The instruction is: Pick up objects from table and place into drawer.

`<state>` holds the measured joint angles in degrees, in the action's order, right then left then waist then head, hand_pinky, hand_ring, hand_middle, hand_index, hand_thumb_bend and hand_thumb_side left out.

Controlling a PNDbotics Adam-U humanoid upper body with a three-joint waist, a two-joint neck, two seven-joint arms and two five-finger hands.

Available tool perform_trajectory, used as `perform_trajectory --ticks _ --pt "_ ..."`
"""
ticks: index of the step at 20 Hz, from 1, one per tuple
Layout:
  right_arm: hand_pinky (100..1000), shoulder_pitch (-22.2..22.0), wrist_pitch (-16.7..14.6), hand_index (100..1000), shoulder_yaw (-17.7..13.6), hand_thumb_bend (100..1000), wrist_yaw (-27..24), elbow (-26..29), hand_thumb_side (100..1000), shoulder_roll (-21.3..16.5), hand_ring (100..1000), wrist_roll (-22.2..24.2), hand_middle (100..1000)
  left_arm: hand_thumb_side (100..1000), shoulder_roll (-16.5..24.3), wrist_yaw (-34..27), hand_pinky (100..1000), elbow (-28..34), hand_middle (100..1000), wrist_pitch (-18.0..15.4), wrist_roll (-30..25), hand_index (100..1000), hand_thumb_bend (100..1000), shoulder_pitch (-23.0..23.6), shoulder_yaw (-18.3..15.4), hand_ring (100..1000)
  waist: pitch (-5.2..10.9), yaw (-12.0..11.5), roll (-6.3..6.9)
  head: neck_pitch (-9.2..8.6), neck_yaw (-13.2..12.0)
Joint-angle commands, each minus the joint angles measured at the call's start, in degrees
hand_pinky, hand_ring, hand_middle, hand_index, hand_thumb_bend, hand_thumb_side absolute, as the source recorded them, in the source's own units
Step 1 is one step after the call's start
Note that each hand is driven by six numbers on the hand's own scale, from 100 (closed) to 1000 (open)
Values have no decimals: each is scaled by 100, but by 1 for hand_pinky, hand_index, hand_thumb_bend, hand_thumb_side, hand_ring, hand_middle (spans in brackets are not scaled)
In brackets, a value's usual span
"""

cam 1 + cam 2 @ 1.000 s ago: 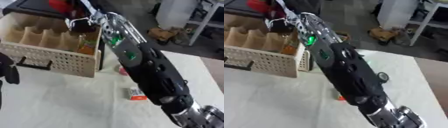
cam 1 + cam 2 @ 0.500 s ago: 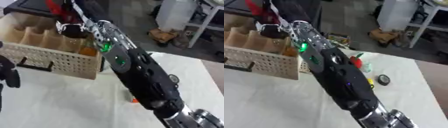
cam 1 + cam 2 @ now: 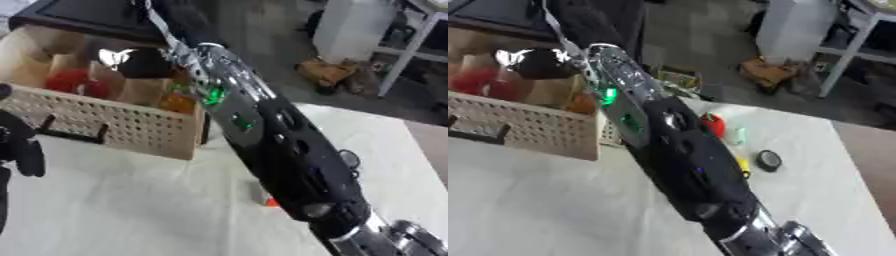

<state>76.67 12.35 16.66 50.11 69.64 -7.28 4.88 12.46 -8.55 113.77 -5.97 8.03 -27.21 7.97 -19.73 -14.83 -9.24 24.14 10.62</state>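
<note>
The right hand (image 3: 131, 59) has let go over the drawer (image 3: 105, 122); a red thing (image 3: 79, 83) now lies in a compartment.

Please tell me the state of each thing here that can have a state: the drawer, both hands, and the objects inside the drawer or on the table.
drawer: pulled open, things inside
red object: lying in a drawer compartment
orange object: in the drawer's right end compartment
right hand: over the open drawer, fingers not readable
left hand: idle at the left edge, fingers unclear
round black object: lying on the table
red item: on the table, partly hidden behind the right arm
table: covered with white cloth
</note>
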Motion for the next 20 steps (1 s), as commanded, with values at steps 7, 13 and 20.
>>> perform_trajectory --ticks 7,13,20 --pt "597 40 534 713 -344 393 -1180 1605 604 -771 536 -331 572 672 7 25 225 82 422 -28 30 777 100 24 -43 234 134 152 159 92 -227" --pt "597 -234 911 709 -498 380 -1885 2545 593 -1389 536 -353 567 672 14 49 224 82 422 -66 72 777 100 89 -72 232 176 285 284 195 -363" --pt "593 -736 1305 704 -839 370 -2452 3327 579 -1906 535 -504 565 672 43 109 222 82 423 -145 125 777 100 166 -106 229 217 461 454 304 -494"
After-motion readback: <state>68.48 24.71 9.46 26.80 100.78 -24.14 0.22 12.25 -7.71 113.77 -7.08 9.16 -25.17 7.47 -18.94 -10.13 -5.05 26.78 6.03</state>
